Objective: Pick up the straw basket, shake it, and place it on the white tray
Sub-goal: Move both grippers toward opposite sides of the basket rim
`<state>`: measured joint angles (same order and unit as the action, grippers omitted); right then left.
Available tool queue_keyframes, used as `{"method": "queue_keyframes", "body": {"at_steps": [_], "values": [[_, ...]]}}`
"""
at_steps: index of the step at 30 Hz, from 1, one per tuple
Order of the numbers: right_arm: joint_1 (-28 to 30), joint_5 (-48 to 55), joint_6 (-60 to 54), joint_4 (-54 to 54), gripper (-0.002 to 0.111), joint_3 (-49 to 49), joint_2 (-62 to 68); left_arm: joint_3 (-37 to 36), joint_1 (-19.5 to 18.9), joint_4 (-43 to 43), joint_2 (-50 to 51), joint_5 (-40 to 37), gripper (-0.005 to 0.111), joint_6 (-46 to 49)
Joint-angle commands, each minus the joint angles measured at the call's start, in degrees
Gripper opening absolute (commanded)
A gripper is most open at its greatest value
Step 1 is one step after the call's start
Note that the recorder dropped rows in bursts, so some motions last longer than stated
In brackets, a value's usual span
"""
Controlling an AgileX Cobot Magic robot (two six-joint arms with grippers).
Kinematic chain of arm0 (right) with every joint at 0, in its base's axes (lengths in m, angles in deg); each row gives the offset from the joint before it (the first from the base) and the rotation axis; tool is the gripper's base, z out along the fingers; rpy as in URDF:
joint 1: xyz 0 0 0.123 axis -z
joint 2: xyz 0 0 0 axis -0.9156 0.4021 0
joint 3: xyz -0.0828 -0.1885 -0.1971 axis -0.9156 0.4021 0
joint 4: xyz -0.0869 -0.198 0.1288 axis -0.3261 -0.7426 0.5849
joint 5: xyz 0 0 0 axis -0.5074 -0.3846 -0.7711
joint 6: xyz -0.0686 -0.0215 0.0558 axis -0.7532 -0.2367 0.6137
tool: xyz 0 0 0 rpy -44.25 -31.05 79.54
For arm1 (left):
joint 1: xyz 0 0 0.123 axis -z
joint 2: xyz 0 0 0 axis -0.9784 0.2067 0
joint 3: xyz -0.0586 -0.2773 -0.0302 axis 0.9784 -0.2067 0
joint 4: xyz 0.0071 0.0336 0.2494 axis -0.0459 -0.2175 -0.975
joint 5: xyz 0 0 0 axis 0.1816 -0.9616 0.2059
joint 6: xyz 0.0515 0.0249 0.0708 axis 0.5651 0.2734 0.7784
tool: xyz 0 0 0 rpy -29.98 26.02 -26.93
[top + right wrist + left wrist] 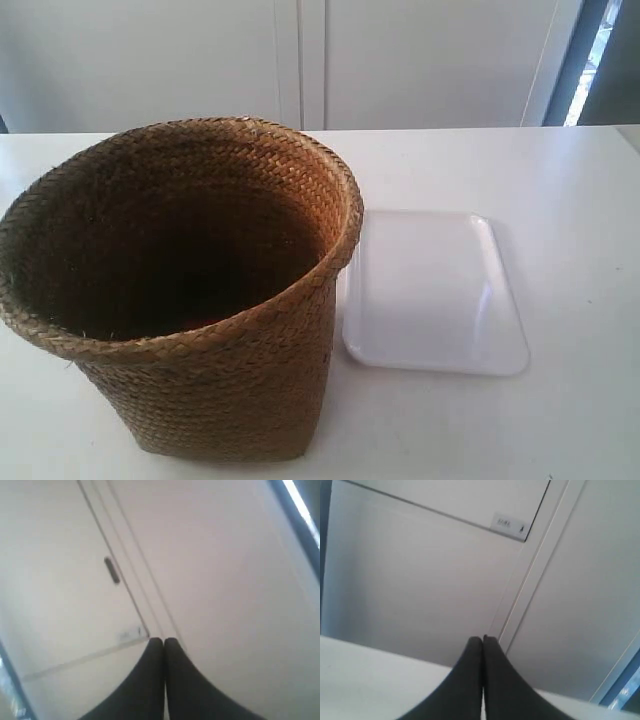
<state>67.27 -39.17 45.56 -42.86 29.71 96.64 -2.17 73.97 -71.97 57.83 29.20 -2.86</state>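
The straw basket stands upright on the white table in the exterior view, at its left and near the front; its inside is dark. Just right of it lies the white tray, flat, with the basket's rim overlapping the tray's left edge in the picture. No arm or gripper shows in the exterior view. My left gripper is shut, black fingertips pressed together, nothing between them, pointing at a white wall above the table's edge. My right gripper is shut too and empty, facing white cabinet doors. Neither wrist view shows the basket or the tray.
The white table runs back to white cabinet doors. A dark window strip is at the back right. A small dark handle sits on a door in the right wrist view.
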Motion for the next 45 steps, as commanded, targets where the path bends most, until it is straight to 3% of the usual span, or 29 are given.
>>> {"method": "queue_keyframes", "body": {"at_steps": [1, 2, 3, 4, 6, 8, 45], "values": [[0.1, 32.0, -2.7, -3.5, 0.0, -21.0, 17.3, 16.7, -0.4, 0.3, 11.7, -23.1, 0.0, 10.4], [0.1, 38.8, -2.7, -4.1, 0.0, -25.4, 20.8, 19.7, -0.4, 0.8, 14.1, -28.1, 0.0, 12.3], [0.1, 47.9, -2.7, -4.2, 0.0, -30.7, 27.3, 24.4, -0.4, 2.9, 18.6, -37.8, 0.0, 16.5], [0.1, 52.4, -2.4, -4.3, 0.0, -33.0, 30.2, 25.9, -0.4, 4.1, 20.3, -41.2, 0.0, 19.3], [0.1, 65.9, -0.7, -4.4, 0.002, -38.1, 38.1, 28.9, -0.4, 13.8, 26.9, -54.3, 0.0, 28.3], [0.1, 70.4, -0.7, -4.5, 0.008, -38.8, 41.1, 28.9, -0.4, 18.6, 30.1, -58.3, 0.0, 31.8], [0.1, 70.4, -1.5, -4.2, 0.008, -38.6, 41.8, 29.1, -0.4, 18.7, 30.6, -56.4, 0.0, 32.2]]}}
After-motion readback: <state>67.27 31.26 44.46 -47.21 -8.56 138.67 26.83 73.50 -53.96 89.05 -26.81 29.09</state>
